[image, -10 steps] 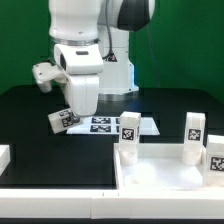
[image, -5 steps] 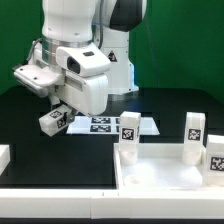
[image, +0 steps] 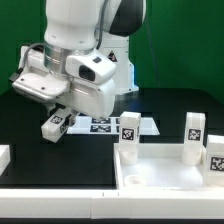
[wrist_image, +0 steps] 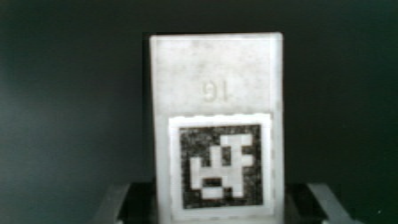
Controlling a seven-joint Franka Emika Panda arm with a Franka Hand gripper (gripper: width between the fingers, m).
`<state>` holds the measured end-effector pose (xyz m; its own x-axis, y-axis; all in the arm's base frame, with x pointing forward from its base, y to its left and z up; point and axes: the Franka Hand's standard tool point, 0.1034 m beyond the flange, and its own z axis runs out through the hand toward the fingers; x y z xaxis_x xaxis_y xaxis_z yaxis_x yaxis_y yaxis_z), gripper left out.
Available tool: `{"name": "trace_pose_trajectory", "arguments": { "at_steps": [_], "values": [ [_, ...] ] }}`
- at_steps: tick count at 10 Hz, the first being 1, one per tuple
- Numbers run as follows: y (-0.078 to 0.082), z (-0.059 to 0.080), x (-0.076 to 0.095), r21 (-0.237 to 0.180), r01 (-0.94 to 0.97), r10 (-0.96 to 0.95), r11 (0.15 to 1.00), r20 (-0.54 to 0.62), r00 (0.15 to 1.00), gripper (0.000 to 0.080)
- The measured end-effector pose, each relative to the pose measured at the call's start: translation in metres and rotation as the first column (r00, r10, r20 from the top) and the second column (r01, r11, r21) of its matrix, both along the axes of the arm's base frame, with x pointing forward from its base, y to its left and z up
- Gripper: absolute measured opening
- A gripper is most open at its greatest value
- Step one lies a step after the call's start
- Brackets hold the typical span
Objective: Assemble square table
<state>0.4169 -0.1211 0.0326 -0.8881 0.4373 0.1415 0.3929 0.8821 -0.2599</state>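
White plastic leg (wrist_image: 215, 125) sits pinched between the gripper (image: 54, 124) fingers, lifted off the black table (image: 30, 140), its long axis running straight out from the jaws. Its goal, the tray-like top (image: 170, 176), lies well apart toward the exterior view's right.

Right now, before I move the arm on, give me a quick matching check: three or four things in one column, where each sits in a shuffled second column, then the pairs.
Things:
1. gripper
2. held leg
3. marker board
4. table top

Places or states:
A. lying flat on the black table, behind the top
B. at the front on the exterior view's right, with three legs standing at its rim
C. shut on a leg
D. tilted, lifted off the black table

Pairs: 1-C, 2-D, 3-A, 4-B
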Motion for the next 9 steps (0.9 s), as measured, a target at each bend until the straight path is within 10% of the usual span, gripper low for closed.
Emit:
{"name": "trace_pose_trajectory", "arguments": {
  "at_steps": [5,9],
  "values": [
    [0.007,-0.017,0.001,-0.088,0.139,-0.141,0.986,-0.021,0.990,0.0285],
    [0.003,-0.017,0.000,-0.094,0.146,-0.149,0.985,-0.019,0.989,0.0490]
  ]
}}
